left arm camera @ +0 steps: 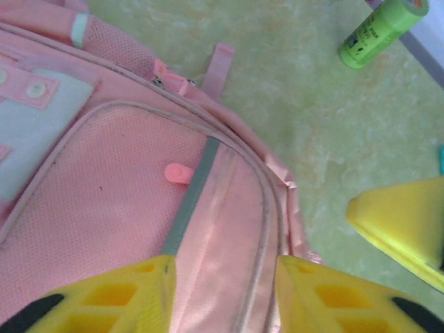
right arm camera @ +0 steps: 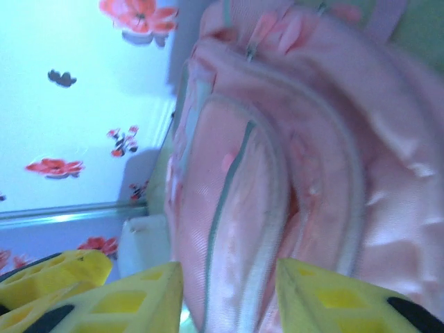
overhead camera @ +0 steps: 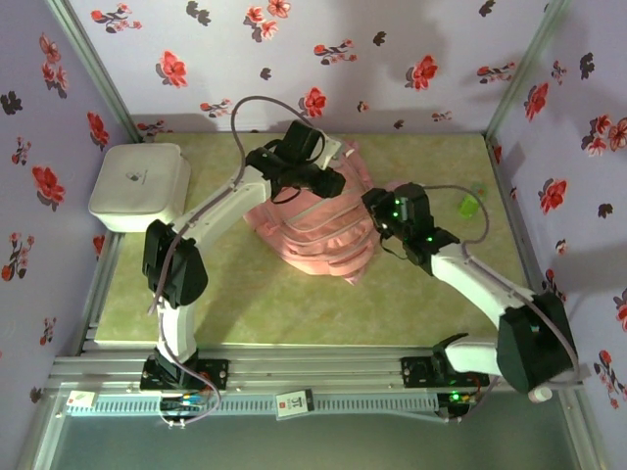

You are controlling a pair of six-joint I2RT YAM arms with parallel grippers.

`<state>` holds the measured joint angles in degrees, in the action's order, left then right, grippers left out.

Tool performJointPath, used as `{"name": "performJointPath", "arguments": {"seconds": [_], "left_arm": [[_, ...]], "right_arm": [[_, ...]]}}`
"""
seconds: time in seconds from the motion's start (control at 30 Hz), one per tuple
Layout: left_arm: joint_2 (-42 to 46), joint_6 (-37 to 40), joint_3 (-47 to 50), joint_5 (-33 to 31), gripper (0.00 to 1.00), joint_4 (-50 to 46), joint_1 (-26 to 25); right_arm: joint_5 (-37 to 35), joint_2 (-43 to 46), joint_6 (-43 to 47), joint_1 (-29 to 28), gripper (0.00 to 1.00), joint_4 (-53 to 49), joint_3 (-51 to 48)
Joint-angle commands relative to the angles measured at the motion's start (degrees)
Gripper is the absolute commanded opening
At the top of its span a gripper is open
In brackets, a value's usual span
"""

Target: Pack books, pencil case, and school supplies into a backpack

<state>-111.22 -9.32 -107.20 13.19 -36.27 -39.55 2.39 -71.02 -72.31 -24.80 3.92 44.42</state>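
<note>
Floral walls, green table [overhead camera: 265,304], pink backpack [overhead camera: 318,230] at its middle.
Both arms reach over it; the left gripper [left arm camera: 225,270] and right gripper [right arm camera: 229,274] each have jaws spread, pink fabric showing between them. A green tube [left arm camera: 381,31] lies nearby.

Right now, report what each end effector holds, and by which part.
Nothing is held. The left end effector and the right end effector both stand open, jaws apart astride the fabric of the backpack, not pinching it.
</note>
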Motion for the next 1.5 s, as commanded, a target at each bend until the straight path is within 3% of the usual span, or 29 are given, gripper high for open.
{"name": "performJointPath", "arguments": {"seconds": [0.0, 0.1, 0.2, 0.3, 0.47, 0.9, 1.1, 1.47], "left_arm": [[3.8, -4.5, 1.0, 2.5, 0.52, -0.4, 1.7], [7.7, -10.1, 7.1, 2.5, 0.66, 2.9, 4.6], [11.7, -17.4, 15.9, 2.5, 0.71, 8.1, 8.9], [13.6, -22.2, 22.8, 3.3, 0.71, 9.9, 13.7], [14.4, -23.5, 28.9, 4.7, 0.69, 11.0, 17.4], [5.8, -23.6, 27.2, 12.4, 0.47, 11.8, 19.0], [4.5, -24.6, 27.2, 16.3, 0.3, 13.2, 19.1], [5.7, -34.7, 32.6, 21.9, 0.06, 27.0, 18.8]], "right_arm": [[-8.7, 3.8, 6.1, 1.0, 0.44, -10.9, 0.3], [-7.9, 4.3, 12.0, 1.1, 0.45, -12.2, 3.2], [-3.2, 1.7, 16.6, 0.9, 0.48, -13.0, 7.1], [-0.4, -2.2, 18.5, -0.4, 0.49, -13.8, 9.8], [2.6, -8.7, 19.6, -2.8, 0.48, -13.4, 12.6], [3.7, -18.2, 23.0, -4.3, 0.39, -14.4, 18.2], [2.4, -22.5, 26.3, -4.0, 0.36, -15.2, 21.3], [-5.0, -27.3, 33.0, -1.4, 0.36, -21.7, 28.4]]}}
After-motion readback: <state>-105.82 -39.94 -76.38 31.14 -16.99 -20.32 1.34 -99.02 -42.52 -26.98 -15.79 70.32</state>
